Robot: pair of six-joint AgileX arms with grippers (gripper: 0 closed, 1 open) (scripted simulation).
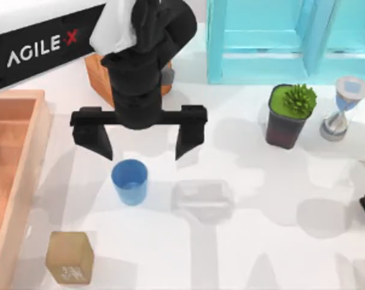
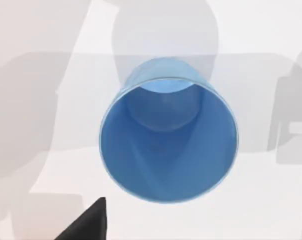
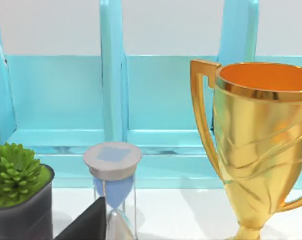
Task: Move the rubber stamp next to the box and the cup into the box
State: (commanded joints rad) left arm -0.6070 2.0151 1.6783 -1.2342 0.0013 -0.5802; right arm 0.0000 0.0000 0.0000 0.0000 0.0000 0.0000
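With my left hand (image 1: 144, 145) spread open just above the blue cup (image 1: 130, 181), I'm on the cup step. The cup stands mid-worktop, right of the box (image 1: 38, 130); the stamp (image 1: 69, 257) waits nearby. Next, I'd say: descend, straddle, close.
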